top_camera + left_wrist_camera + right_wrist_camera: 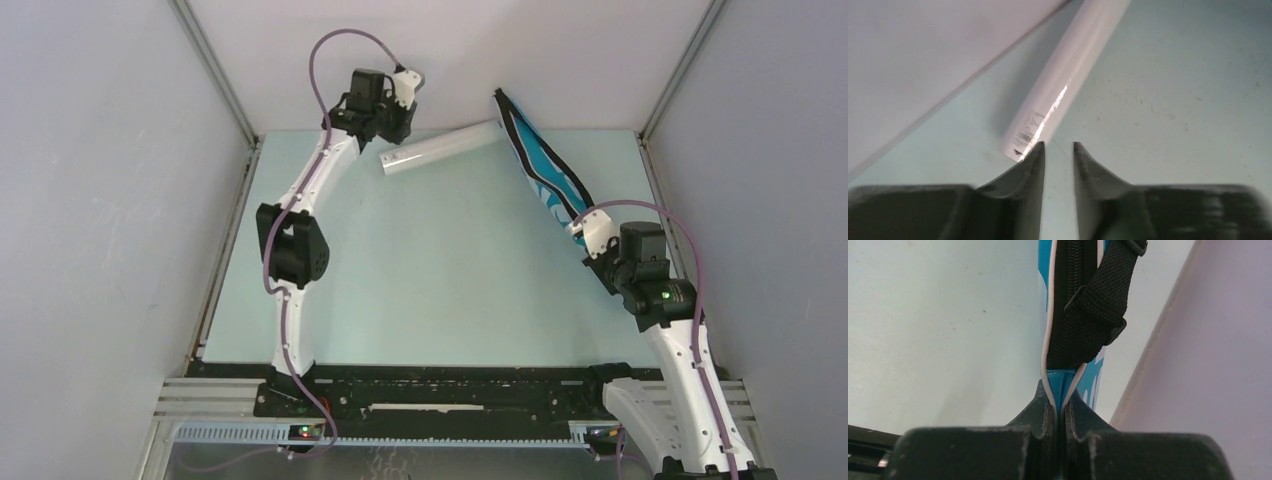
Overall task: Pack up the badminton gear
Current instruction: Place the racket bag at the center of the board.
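Observation:
The long white tube (440,145) lies at the far end of the table, angled along the back wall; it also shows in the left wrist view (1068,75). My left gripper (392,138) is at its near left end, jaws slightly apart and empty (1058,145), with the tube's labelled end well below the fingertips. The blue racket bag (545,170) stands on edge at the right. My right gripper (582,240) is shut on its lower end (1059,395), below the black strap (1093,310). Rackets and shuttlecocks are out of view.
The pale green table (430,270) is boxed in by grey walls. The back wall (923,60) runs close beside the tube. The right wall (1208,365) is close to the bag and my right gripper.

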